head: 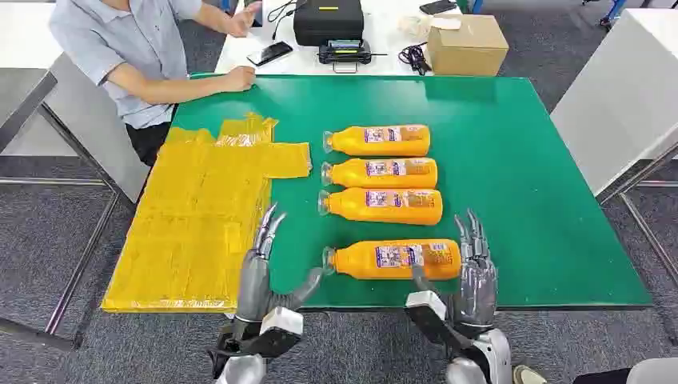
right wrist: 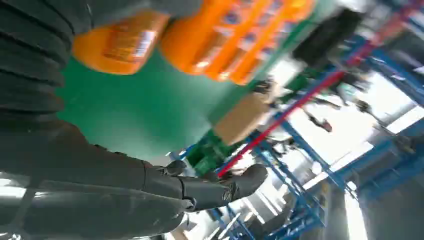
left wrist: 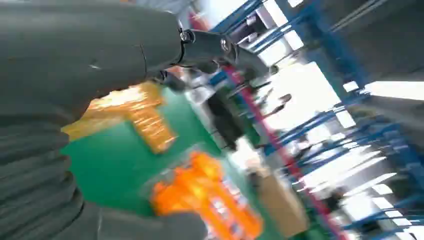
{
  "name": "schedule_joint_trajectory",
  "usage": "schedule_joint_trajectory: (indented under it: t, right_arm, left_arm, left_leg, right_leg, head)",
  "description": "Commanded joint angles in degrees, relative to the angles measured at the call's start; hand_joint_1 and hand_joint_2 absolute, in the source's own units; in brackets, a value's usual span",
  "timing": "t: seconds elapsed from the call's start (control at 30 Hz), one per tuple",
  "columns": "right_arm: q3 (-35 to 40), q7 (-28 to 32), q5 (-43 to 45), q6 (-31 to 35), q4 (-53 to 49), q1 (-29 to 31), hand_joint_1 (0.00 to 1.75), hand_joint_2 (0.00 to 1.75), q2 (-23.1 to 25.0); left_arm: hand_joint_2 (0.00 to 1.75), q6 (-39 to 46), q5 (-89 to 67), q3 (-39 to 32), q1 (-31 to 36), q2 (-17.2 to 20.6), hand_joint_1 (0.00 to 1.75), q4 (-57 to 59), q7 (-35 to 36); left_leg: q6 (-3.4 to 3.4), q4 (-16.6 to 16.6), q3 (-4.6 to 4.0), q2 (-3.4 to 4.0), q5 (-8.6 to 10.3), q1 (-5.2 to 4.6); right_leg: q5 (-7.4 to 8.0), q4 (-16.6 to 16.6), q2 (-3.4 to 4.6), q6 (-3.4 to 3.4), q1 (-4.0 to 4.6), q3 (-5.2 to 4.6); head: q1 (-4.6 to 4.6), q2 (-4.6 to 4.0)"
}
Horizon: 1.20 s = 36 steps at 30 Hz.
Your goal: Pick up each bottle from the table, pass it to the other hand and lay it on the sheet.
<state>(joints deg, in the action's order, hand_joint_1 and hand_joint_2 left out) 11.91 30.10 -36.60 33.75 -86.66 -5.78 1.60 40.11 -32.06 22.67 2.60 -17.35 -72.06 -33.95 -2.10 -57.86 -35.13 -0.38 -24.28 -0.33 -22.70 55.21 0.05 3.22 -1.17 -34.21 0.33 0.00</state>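
Bottles of orange juice, four clear plastic ones, lie on their sides on the green counter (head: 544, 200), caps toward the crinkled yellow plastic sheet (head: 200, 216) at its left. Three sit in a tight stack (head: 382, 173); the nearest bottle (head: 392, 260) lies apart by the front edge. Right hand (head: 473, 264) is open, fingers straight, just beside that bottle's base, possibly touching. Left hand (head: 260, 268) is open too, empty, thumb out near the cap. Person in a light blue shirt (head: 128, 48) leans on the far corner.

person (head: 136, 48) cropped at top, wrist views blurred
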Motion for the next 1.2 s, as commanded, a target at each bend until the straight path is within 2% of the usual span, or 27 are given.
schedule_joint_trajectory:
  t: [0.03, 0.07, 0.1, 0.13, 0.17, 0.2, 0.23, 0.27, 0.3, 0.33, 0.37, 0.4, 0.43, 0.47, 0.5, 0.53, 0.57, 0.6, 0.63, 0.67, 0.7, 0.87, 0.9, 0.93, 1.1, 1.2]
  right_arm:
    - [2.1, 1.2, 1.5, 0.5, -1.2, 2.5, 1.75, 1.75, 0.8]
    - [1.8, 1.3, 1.8, 0.9, -1.1, 2.4, 1.57, 1.75, 0.9]
    - [1.5, 1.1, 2.2, 2.2, -0.8, 2.5, 0.00, 1.75, 1.8]
    - [1.9, 1.3, 2.3, 2.4, -0.4, 2.8, 0.00, 1.75, 2.0]
    - [2.1, 1.4, 2.6, 2.3, -0.2, 3.0, 0.45, 1.75, 1.8]
    - [2.9, 1.3, 2.5, 1.3, 0.2, 3.3, 1.64, 1.75, 1.1]
    - [3.7, 1.0, 1.8, 0.6, 0.7, 3.6, 0.72, 1.75, 0.1]
    - [3.5, 0.8, 2.0, 0.8, 0.8, 3.6, 0.00, 1.75, 0.2]
    - [3.4, 0.3, 4.0, -0.3, 0.6, 3.3, 0.00, 1.75, 0.6]
    - [4.0, 0.2, 3.9, -1.8, 0.6, 3.4, 0.09, 1.75, -0.3]
    - [3.7, 0.2, 4.0, -1.8, 0.6, 3.3, 0.00, 1.75, -0.4]
    - [2.8, 0.7, 5.9, -0.9, 0.1, 3.3, 0.00, 1.75, 0.8]
    - [3.2, 0.6, 6.0, -1.5, 0.0, 3.5, 0.00, 1.75, 0.8]
    - [3.2, 0.6, 6.0, -1.5, 0.0, 3.5, 0.00, 1.75, 0.8]
    - [3.7, 0.0, 5.3, -2.5, -0.2, 3.6, 0.00, 1.75, 0.2]
    - [4.4, -0.3, 5.0, -4.3, -0.2, 3.7, 1.31, 1.75, -0.9]
    - [3.8, -0.3, 5.2, -4.1, -0.3, 3.6, 0.14, 1.75, -0.5]
    - [2.7, -0.2, 6.1, -3.0, -0.5, 3.4, 0.00, 1.75, 0.8]
    - [3.8, -0.8, 6.0, -5.3, -0.3, 3.6, 0.00, 1.75, -0.2]
    - [4.2, -0.9, 5.4, -6.3, -0.1, 3.7, 0.21, 1.75, -0.9]
    - [3.7, -0.7, 5.4, -5.7, 0.3, 3.7, 0.00, 1.75, -0.5]
    - [3.5, -0.5, 5.3, -5.2, 0.4, 3.7, 0.00, 1.75, 0.0]
    - [3.1, -1.1, 4.6, -4.1, 0.7, 3.6, 0.00, 1.75, 0.5]
    - [3.1, -4.6, 1.2, -4.3, 1.9, 3.7, 0.00, 1.75, 0.2]
    - [4.8, -8.0, -10.5, -3.0, 6.9, 3.7, 0.00, 1.75, -4.5]
    - [6.6, -14.7, -17.9, -8.4, 10.3, 4.8, 0.00, 1.75, -9.0]
  left_arm:
    - [1.75, -0.1, 3.1, -1.6, 2.1, -2.6, 1.48, 0.8, -0.8]
    - [1.75, -0.1, 3.9, -1.7, 2.2, -2.5, 0.00, 0.8, -1.6]
    - [1.75, -0.1, 4.3, -4.8, 1.7, -2.6, 0.00, -0.8, -4.7]
    - [1.75, -0.1, 4.1, -5.0, 1.9, -2.6, 0.00, -0.6, -5.6]
    - [1.75, -0.1, 4.7, -4.5, 2.0, -2.6, 0.09, -0.2, -5.3]
    - [1.75, -0.1, 3.9, -3.6, 2.1, -2.6, 1.75, 0.1, -5.1]
    - [1.75, -0.1, 4.3, -2.1, 2.4, -2.6, 1.75, 0.6, -5.2]
    - [1.75, -0.1, 4.7, -2.7, 1.9, -2.6, 0.00, -0.4, -4.9]
    - [1.75, -0.1, 6.3, -2.7, 1.9, -2.6, 0.00, -1.1, -4.2]
    - [1.75, -0.1, 6.4, -1.6, 2.3, -2.6, 1.55, -0.1, -4.9]
    - [1.75, -0.1, 5.6, -1.7, 2.2, -2.6, 1.54, -0.4, -5.3]
    - [1.75, -0.1, 6.2, -1.3, 1.9, -2.6, 1.33, -0.9, -5.0]
    - [1.75, -0.1, 7.0, -0.4, 2.0, -2.6, 1.33, -0.5, -4.3]
    - [1.75, -0.1, 7.0, -0.4, 2.0, -2.6, 0.07, -0.5, -4.3]
    - [1.75, -0.1, 7.8, -0.8, 2.3, -2.6, 0.00, -0.3, -4.3]
    - [1.75, -0.1, 7.7, 0.0, 2.6, -2.1, 0.03, 0.0, -4.4]
    - [1.75, -0.1, 6.8, 0.3, 2.6, -2.0, 0.10, 0.2, -4.0]
    - [1.75, -0.1, 8.4, 0.3, 2.5, -2.0, 0.00, -0.1, -3.1]
    - [1.75, -0.1, 9.6, 0.2, 2.6, -2.0, 0.00, -0.1, -3.4]
    - [1.75, -0.1, 8.8, 0.8, 2.8, -1.5, 0.00, 0.2, -3.7]
    - [1.75, -0.1, 7.5, 0.5, 2.6, -1.7, 0.00, 0.1, -3.5]
    - [1.75, -0.1, 7.4, 0.9, 2.5, -1.5, 0.00, 0.3, -3.2]
    - [1.75, -0.1, 7.5, 2.2, 2.5, -0.9, 0.00, 0.7, -0.9]
    - [1.75, -0.1, 7.2, 2.9, 2.8, -0.1, 0.00, 1.6, 1.1]
    - [1.75, -0.1, 10.1, 4.4, 3.0, 0.9, 0.00, 2.6, 2.2]
    - [1.75, -0.5, 10.8, 6.9, 2.3, 1.5, 0.00, 0.4, 5.8]
  left_leg:
    - [0.07, 0.0, 0.06, 0.05, -0.03, 0.06]
    - [0.12, -0.1, 0.14, 0.04, -0.11, 0.11]
    - [0.08, 0.0, 0.08, -0.02, -0.03, 0.05]
    - [0.13, -0.1, 0.18, 0.07, -0.12, 0.10]
    - [0.12, -0.1, 0.20, 0.09, -0.13, 0.10]
    - [0.07, 0.0, 0.07, 0.08, -0.05, 0.06]
    - [0.12, 0.0, 0.22, 0.12, -0.13, 0.10]
    - [0.13, -0.1, 0.23, 0.12, -0.16, 0.10]
    - [0.13, -0.1, 0.25, 0.09, -0.15, 0.09]
    - [0.10, 0.0, 0.14, 0.01, -0.07, 0.08]
    - [0.08, 0.0, 0.08, -0.01, -0.04, 0.06]
    - [0.12, 0.0, 0.20, 0.01, -0.10, 0.09]
    - [0.07, 0.0, 0.06, -0.03, -0.03, 0.05]
    - [0.13, 0.0, 0.20, -0.02, -0.11, 0.07]
    - [0.11, -0.1, 0.15, 0.00, -0.10, 0.07]
    - [0.14, -0.1, 0.23, 0.03, -0.16, 0.10]
    - [0.12, -0.1, 0.17, 0.00, -0.11, 0.06]
    - [0.10, 0.0, 0.13, 0.00, -0.07, 0.07]
    - [0.14, -0.1, 0.23, 0.00, -0.13, 0.11]
    - [0.11, 0.0, 0.16, -0.01, -0.07, 0.06]
    - [0.09, 0.0, 0.12, -0.03, -0.05, 0.06]
    - [0.12, 0.0, 0.21, 0.00, -0.11, 0.08]
    - [0.14, -0.1, 0.28, 0.02, -0.17, 0.10]
    - [0.12, 0.0, 0.25, 0.00, -0.10, 0.08]
    - [0.12, 0.1, 0.34, -0.02, -0.08, 0.09]
    - [0.11, 0.1, 0.33, -0.02, -0.10, 0.10]
  right_leg:
    - [-0.02, 0.0, 0.02, -0.08, 0.06, 0.04]
    - [-0.10, 0.1, -0.02, -0.14, 0.12, 0.14]
    - [-0.05, 0.0, -0.04, -0.08, 0.05, 0.08]
    - [-0.09, 0.0, 0.04, -0.14, 0.10, 0.16]
    - [-0.10, 0.0, 0.06, -0.13, 0.10, 0.18]
    - [-0.03, 0.0, 0.07, -0.08, 0.06, 0.05]
    - [-0.09, 0.0, 0.10, -0.13, 0.10, 0.20]
    - [-0.12, 0.0, 0.09, -0.15, 0.10, 0.22]
    - [-0.12, 0.0, 0.06, -0.14, 0.10, 0.25]
    - [-0.08, 0.0, -0.01, -0.11, 0.07, 0.15]
    - [-0.04, 0.0, -0.02, -0.08, 0.06, 0.10]
    - [-0.10, 0.0, -0.01, -0.13, 0.09, 0.22]
    - [-0.05, 0.0, -0.04, -0.07, 0.05, 0.08]
    - [-0.13, 0.0, -0.05, -0.14, 0.08, 0.22]
    - [-0.10, 0.0, -0.01, -0.12, 0.07, 0.16]
    - [-0.15, 0.1, 0.01, -0.16, 0.10, 0.23]
    - [-0.12, 0.0, -0.01, -0.12, 0.07, 0.17]
    - [-0.08, 0.0, -0.01, -0.10, 0.07, 0.13]
    - [-0.13, 0.0, -0.03, -0.15, 0.11, 0.26]
    - [-0.09, 0.0, -0.03, -0.11, 0.06, 0.16]
    - [-0.07, 0.0, -0.04, -0.09, 0.07, 0.13]
    - [-0.12, 0.0, -0.02, -0.12, 0.08, 0.22]
    - [-0.17, 0.0, 0.00, -0.15, 0.10, 0.29]
    - [-0.11, 0.0, -0.02, -0.12, 0.08, 0.26]
    - [-0.09, -0.1, -0.03, -0.12, 0.09, 0.37]
    - [-0.09, -0.1, -0.03, -0.10, 0.10, 0.39]
  head:
    - [0.00, 0.00]
    - [0.00, 0.00]
    - [0.02, 0.00]
    - [0.02, 0.00]
    - [0.00, 0.00]
    - [0.02, 0.00]
    - [0.02, 0.00]
    - [0.02, 0.00]
    - [0.02, 0.00]
    - [0.02, 0.00]
    - [0.00, 0.00]
    - [0.02, 0.00]
    - [0.02, 0.00]
    - [0.02, 0.00]
    - [0.02, 0.00]
    - [0.02, 0.00]
    - [0.00, 0.00]
    - [0.02, 0.00]
    - [0.02, 0.00]
    - [0.00, 0.00]
    - [0.02, 0.00]
    - [0.00, 0.00]
    - [0.02, 0.00]
    - [0.00, 0.00]
    - [0.00, 0.00]
    - [0.00, 0.00]
